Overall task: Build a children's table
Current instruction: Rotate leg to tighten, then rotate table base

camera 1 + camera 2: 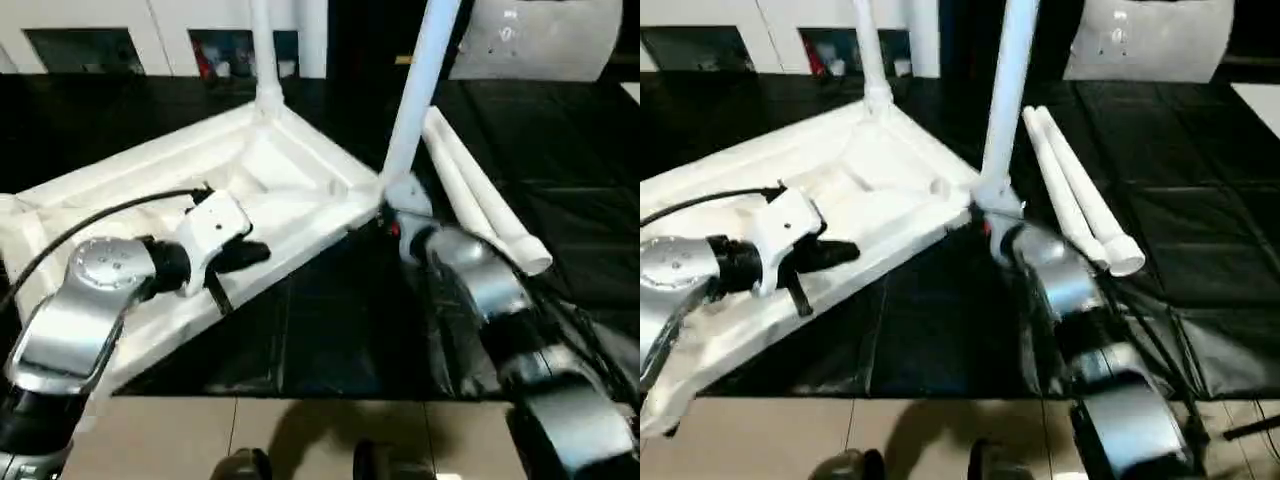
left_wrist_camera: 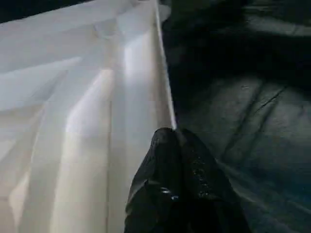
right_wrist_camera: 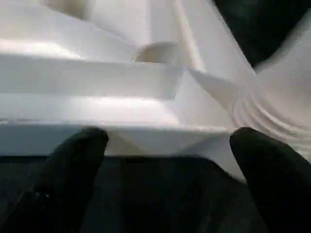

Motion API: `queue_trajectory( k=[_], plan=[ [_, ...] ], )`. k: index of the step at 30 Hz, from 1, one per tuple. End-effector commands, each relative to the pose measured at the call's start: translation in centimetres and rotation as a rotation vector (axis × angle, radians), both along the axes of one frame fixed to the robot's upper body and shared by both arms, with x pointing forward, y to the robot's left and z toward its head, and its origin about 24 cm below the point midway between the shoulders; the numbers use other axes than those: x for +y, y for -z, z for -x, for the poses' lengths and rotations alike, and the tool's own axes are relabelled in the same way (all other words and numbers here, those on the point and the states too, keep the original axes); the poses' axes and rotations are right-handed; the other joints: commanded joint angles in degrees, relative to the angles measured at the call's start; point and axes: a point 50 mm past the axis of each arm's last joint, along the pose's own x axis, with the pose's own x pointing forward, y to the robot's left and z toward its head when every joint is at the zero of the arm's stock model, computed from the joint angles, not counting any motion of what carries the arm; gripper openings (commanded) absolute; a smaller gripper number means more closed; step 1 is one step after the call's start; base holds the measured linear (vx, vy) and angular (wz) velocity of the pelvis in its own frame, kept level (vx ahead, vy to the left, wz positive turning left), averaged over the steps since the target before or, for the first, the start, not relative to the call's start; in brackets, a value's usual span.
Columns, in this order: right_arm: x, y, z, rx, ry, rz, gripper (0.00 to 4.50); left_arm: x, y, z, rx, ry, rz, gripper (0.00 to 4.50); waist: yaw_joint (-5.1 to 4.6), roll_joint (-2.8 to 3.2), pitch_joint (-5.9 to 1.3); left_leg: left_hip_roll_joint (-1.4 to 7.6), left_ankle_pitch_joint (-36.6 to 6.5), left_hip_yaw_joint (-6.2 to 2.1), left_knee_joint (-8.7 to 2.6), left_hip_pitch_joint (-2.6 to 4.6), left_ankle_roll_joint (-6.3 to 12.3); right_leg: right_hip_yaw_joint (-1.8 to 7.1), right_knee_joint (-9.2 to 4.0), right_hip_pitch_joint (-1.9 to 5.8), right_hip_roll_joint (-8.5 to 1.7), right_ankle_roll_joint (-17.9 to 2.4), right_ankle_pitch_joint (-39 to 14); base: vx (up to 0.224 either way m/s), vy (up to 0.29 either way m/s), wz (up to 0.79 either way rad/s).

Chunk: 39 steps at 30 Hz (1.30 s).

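the white table top (image 1: 200, 190) is lying underside up on the black counter (image 1: 330, 330), two legs (image 1: 415, 90) standing in its corner sockets and two spare legs (image 1: 480, 200) lying beside it. the left gripper (image 1: 245, 255) is gripping the near edge, its rim pinched between the fingers (image 2: 177, 179). the right wrist view is showing the right gripper (image 3: 167, 160) spread wide at the corner, holding nothing.
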Motion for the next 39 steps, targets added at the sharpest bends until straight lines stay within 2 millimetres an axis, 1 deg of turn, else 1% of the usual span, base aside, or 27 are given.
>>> queue_trajectory(
  k=[1, 2, 3, 5, 6, 7, 8, 9, 12, 13, 14, 15, 16, 18, 19, 20, 21, 22, 23, 25, 26, 30, 31, 32, 35, 38, 39],
  plan=[
    [0.0, -0.8, -0.6, -0.061, 0.030, -0.018, 4.50, -0.1, -0.3, 0.2, 0.001, 0.007, -0.001, 0.05, 0.08, -0.05, -4.02, 2.48, -9.04, -0.68, -3.63, 0.53, 2.22, 3.19, -3.50, 3.30, -4.41, -14.07, -13.91, 0.000, 0.000, 0.00],
    [0.1, -0.9, -0.7, -0.066, 0.032, -0.015, 4.50, -0.1, -0.3, 0.2, 0.003, 0.008, -0.002, 0.05, 0.18, 0.07, -4.11, 2.54, -8.22, -0.68, -3.59, 0.55, 2.40, 3.24, -3.27, 3.30, -4.39, -14.33, -12.55, 0.000, 0.000, 0.00],
    [0.7, -1.2, -0.8, -0.087, 0.016, -0.013, 4.50, 0.0, -0.3, 0.3, 0.006, 0.008, -0.011, 0.05, 0.11, 0.03, -4.25, 2.56, -6.89, -0.64, -3.54, 0.48, 3.19, 3.13, -2.86, 3.37, -4.25, -15.09, -9.69, 0.000, 0.000, 0.00],
    [1.1, -1.3, -0.8, -0.095, -0.005, -0.027, 4.50, 0.2, -0.3, 0.6, 0.012, 0.008, -0.019, 0.05, 0.11, 0.02, -4.42, 2.53, -5.26, -0.59, -3.38, 0.25, 4.26, 3.15, -2.61, 3.55, -4.29, -15.59, -7.12, 0.000, 0.000, 0.00],
    [1.2, -1.2, -0.6, -0.109, -0.027, -0.028, 4.50, 0.6, -0.3, 0.7, 0.016, -0.003, -0.044, 0.05, 0.08, -0.14, -4.72, 2.51, -3.34, -0.55, -3.20, 0.10, 5.23, 3.14, -2.28, 3.66, -4.18, -16.12, -4.39, 0.000, 0.000, 0.00],
    [1.2, -1.2, -0.6, -0.109, -0.027, -0.028, 4.50, 0.6, -0.3, 0.7, 0.016, -0.003, -0.044, 0.05, 0.11, -0.09, -4.75, 2.48, -2.02, -0.51, -3.08, -0.11, 6.12, 3.14, -1.99, 3.60, -4.16, -16.58, -2.42, 0.000, 0.000, 0.00],
    [1.2, -1.0, -0.3, -0.116, -0.057, -0.030, 4.50, 1.3, -0.1, 0.6, 0.008, -0.031, -0.097, 0.05, 0.11, -0.09, -4.75, 2.48, -2.02, -0.51, -3.08, -0.11, 6.12, 3.14, -1.99, 3.60, -4.16, -16.58, -2.42, 0.000, 0.000, 0.00],
    [1.2, -0.8, -0.2, -0.121, -0.078, -0.034, 4.50, 1.9, 0.0, 0.5, 0.002, -0.053, -0.132, 0.05, 0.11, -0.03, -4.49, 2.43, -3.02, -0.44, -3.03, -0.21, 6.94, 3.07, -2.16, 3.43, -4.11, -16.48, -3.42, 0.000, 0.000, 0.00],
    [1.3, -0.6, 0.7, -0.131, -0.143, -0.049, 4.50, 2.9, -0.2, -0.1, -0.018, -0.135, -0.132, 0.05, 0.27, 0.23, -4.26, 2.60, -5.42, -0.41, -3.18, 0.11, 6.14, 3.07, -2.71, 3.31, -4.05, -15.46, -6.97, 0.000, 0.000, 0.00],
    [1.2, -0.5, 1.6, -0.123, -0.204, -0.059, 4.50, 4.2, -0.4, -0.3, -0.031, -0.186, -0.191, 0.05, 0.29, 0.50, -4.34, 2.64, -5.80, -0.53, -3.21, 0.15, 5.58, 3.06, -2.64, 3.32, -4.06, -15.48, -7.73, 0.000, 0.000, 0.00],
    [1.2, -0.3, 2.4, -0.112, -0.239, -0.067, 4.50, 5.1, -0.5, -0.5, -0.044, -0.228, -0.236, 0.05, 0.42, 0.53, -4.21, 2.63, -6.61, -0.55, -3.29, 0.14, 5.29, 3.03, -2.77, 3.29, -3.80, -14.43, -7.95, 0.000, 0.000, 0.00],
    [1.2, -0.3, 2.8, -0.107, -0.253, -0.071, 4.50, 5.8, -0.6, -0.6, -0.051, -0.262, -0.256, 0.05, 0.40, 0.32, -4.28, 2.57, -6.79, -0.66, -3.38, 0.18, 5.28, 3.03, -2.78, 3.37, -3.65, -13.60, -7.64, 0.000, 0.000, 0.00],
    [1.2, -0.1, 3.2, -0.099, -0.262, -0.072, 4.50, 6.4, -0.8, -0.6, -0.055, -0.295, -0.267, 0.05, 0.28, 0.22, -4.29, 2.57, -6.87, -0.70, -3.40, 0.15, 5.25, 3.04, -2.81, 3.34, -3.71, -13.44, -8.01, 0.000, 0.000, 0.00],
    [1.3, 0.5, 4.1, -0.086, -0.292, -0.053, 4.50, 7.7, -1.2, -0.6, -0.054, -0.356, -0.303, 0.05, 0.24, 0.39, -4.16, 2.56, -7.91, -0.69, -3.46, 0.23, 4.46, 3.06, -3.20, 3.23, -3.92, -13.43, -10.62, 0.000, 0.000, 0.00],
    [1.4, 0.8, 4.4, -0.072, -0.301, -0.046, 4.50, 8.3, -1.2, -0.6, -0.053, -0.379, -0.335, 0.05, 0.31, 0.62, -4.09, 2.54, -8.66, -0.76, -3.54, 0.25, 3.81, 3.03, -3.33, 3.20, -3.92, -13.23, -12.11, 0.000, 0.000, 0.00],
    [1.4, 0.9, 4.5, -0.068, -0.304, -0.044, 4.50, 8.5, -1.2, -0.6, -0.053, -0.385, -0.343, 0.05, 0.21, 0.55, -4.03, 2.54, -9.31, -0.81, -3.60, 0.26, 3.45, 3.06, -3.40, 3.08, -3.90, -13.02, -12.91, 0.000, 0.000, 0.00],
    [1.7, 1.5, 5.1, -0.049, -0.312, -0.039, 4.50, 9.6, -1.0, -0.5, -0.049, -0.429, -0.405, 0.05, 0.11, 0.54, -4.03, 2.52, -9.88, -0.87, -3.63, 0.26, 3.20, 3.07, -3.50, 3.08, -3.99, -12.88, -13.79, 0.000, 0.000, 0.00],
    [1.9, 1.6, 5.3, -0.047, -0.313, -0.040, 4.50, 10.0, -1.0, -0.5, -0.046, -0.445, -0.427, 0.05, 0.18, 0.70, -3.95, 2.56, -10.35, -0.86, -3.65, 0.31, 3.12, 3.12, -3.57, 2.94, -4.03, -12.65, -14.26, 0.000, 0.000, 0.00],
    [2.0, 1.7, 5.3, -0.047, -0.313, -0.041, 4.50, 10.1, -0.9, -0.4, -0.042, -0.450, -0.434, 0.05, 0.07, 0.60, -3.99, 2.46, -10.58, -0.87, -3.65, 0.26, 2.93, 3.15, -3.65, 2.98, -4.01, -12.24, -14.88, 0.000, 0.000, 0.00],
    [2.9, 1.8, 5.6, -0.043, -0.316, -0.052, 4.50, 10.9, -0.3, -0.2, -0.010, -0.473, -0.479, 0.05, 0.11, 0.72, -4.03, 2.54, -10.13, -0.88, -3.66, 0.38, 2.79, 3.22, -3.66, 2.80, -4.09, -12.56, -14.37, 0.000, 0.000, 0.00],
    [3.3, 1.7, 5.7, -0.039, -0.318, -0.058, 4.50, 11.2, 0.0, -0.1, 0.001, -0.477, -0.498, 0.05, 0.13, 0.92, -4.01, 2.62, -10.07, -0.97, -3.73, 0.38, 2.71, 3.21, -3.52, 2.75, -4.02, -12.81, -13.67, 0.000, 0.000, 0.00],
    [5.5, 1.6, 5.6, -0.030, -0.323, -0.066, 4.50, 11.9, 1.5, 0.1, 0.047, -0.473, -0.540, 0.05, 0.23, 1.01, -4.13, 2.70, -10.52, -1.03, -3.87, 0.58, 2.18, 3.22, -3.35, 2.64, -4.09, -13.41, -11.96, 0.000, 0.000, 0.00],
    [5.5, 1.6, 5.6, -0.030, -0.323, -0.066, 4.50, 11.9, 1.5, 0.1, 0.047, -0.473, -0.540, 0.05, 0.21, 1.05, -4.08, 2.70, -10.73, -1.02, -3.92, 0.54, 2.08, 3.25, -3.36, 2.58, -4.11, -13.48, -11.92, 0.000, 0.000, 0.00],
    [6.3, 1.9, 5.5, -0.017, -0.317, -0.063, 4.50, 11.9, 2.2, 0.2, 0.067, -0.460, -0.542, 0.05, 0.21, 0.98, -4.12, 2.68, -10.73, -1.06, -3.94, 0.54, 1.81, 3.27, -3.26, 2.64, -4.13, -13.59, -11.62, 0.000, 0.000, 0.00],
    [6.8, 2.2, 5.5, -0.008, -0.316, -0.058, 4.50, 11.9, 2.8, 0.2, 0.082, -0.451, -0.540, 0.05, 0.21, 1.07, -4.08, 2.68, -11.34, -1.05, -4.00, 0.54, 1.26, 3.39, -3.27, 2.73, -4.29, -13.42, -11.62, 0.000, 0.000, 0.00],
    [7.4, 2.4, 5.5, 0.008, -0.314, -0.062, 4.50, 11.4, 3.3, 0.3, 0.112, -0.423, -0.501, 0.05, 0.28, 1.11, -4.19, 2.77, -10.62, -1.08, -4.01, 0.62, 1.05, 3.42, -3.09, 2.80, -4.34, -13.85, -10.18, 0.000, 0.000, 0.00],
    [7.6, 2.6, 5.5, 0.015, -0.311, -0.059, 4.50, 10.8, 3.5, 0.4, 0.135, -0.386, -0.461, 0.05, 0.29, 1.08, -4.23, 2.72, -10.25, -1.02, -3.93, 0.55, 1.07, 3.48, -3.06, 2.87, -4.41, -14.06, -9.52, 0.000, 0.000, 0.00]
  ],
)
